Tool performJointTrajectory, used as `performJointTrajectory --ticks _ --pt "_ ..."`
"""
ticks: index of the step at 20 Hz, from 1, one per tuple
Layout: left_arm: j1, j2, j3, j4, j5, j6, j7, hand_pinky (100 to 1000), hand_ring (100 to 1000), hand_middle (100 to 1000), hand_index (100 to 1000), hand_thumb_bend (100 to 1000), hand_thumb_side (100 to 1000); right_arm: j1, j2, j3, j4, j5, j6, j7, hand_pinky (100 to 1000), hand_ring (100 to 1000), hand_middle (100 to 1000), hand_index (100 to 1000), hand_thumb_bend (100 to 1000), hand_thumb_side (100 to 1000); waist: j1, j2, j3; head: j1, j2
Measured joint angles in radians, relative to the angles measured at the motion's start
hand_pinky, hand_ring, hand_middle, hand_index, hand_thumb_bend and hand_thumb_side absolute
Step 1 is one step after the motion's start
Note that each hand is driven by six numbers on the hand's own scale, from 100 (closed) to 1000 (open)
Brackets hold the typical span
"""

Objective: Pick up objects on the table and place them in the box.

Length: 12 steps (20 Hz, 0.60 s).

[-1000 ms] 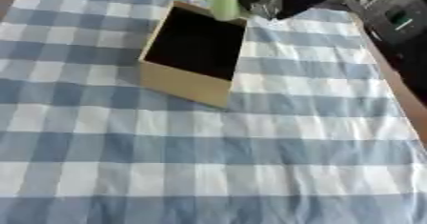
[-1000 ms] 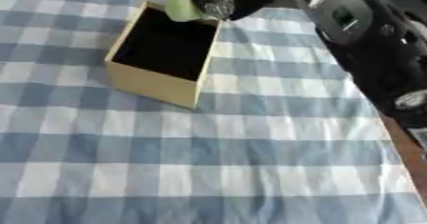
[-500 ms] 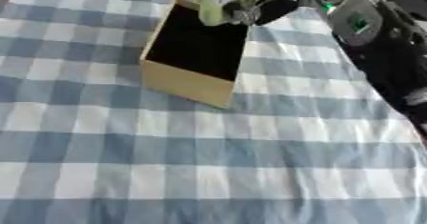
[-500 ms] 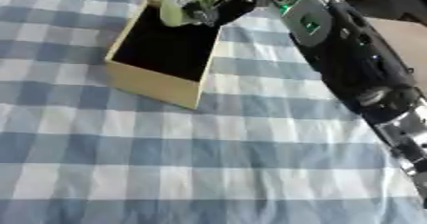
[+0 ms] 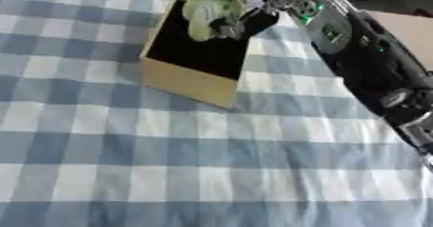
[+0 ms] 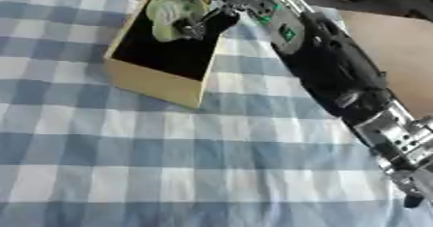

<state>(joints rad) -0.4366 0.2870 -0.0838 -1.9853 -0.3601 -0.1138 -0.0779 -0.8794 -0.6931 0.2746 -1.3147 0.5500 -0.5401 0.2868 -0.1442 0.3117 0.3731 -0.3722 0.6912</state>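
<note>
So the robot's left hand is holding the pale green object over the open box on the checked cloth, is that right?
Not quite: it is the right hand, its arm entering from the right in the left eye view. It does hold the pale green object over the open box on the checked cloth.

Your right arm (image 6: 330, 71) is a thick black casing with small green lights along it; near the elbow it turns to bare silver joints (image 6: 397, 134); the right hand (image 5: 253, 16) is black too.
</note>
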Motion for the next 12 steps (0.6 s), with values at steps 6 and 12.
performJointTrajectory --ticks 6,12 --pt "-0.001 -0.007 0.000 0.000 0.003 -0.001 -0.001 353 563 646 657 100 825 0.000 0.002 0.004 0.007 0.017 -0.028 0.027 538 576 589 703 100 100 -0.003 0.000 0.002 0.001 0.000" --pt "-0.001 -0.007 0.000 0.000 0.003 -0.001 -0.005 353 563 647 656 100 824 0.000 0.002 0.004 0.002 0.048 -0.044 0.070 800 822 753 830 106 100 -0.005 0.000 0.001 0.004 0.000"
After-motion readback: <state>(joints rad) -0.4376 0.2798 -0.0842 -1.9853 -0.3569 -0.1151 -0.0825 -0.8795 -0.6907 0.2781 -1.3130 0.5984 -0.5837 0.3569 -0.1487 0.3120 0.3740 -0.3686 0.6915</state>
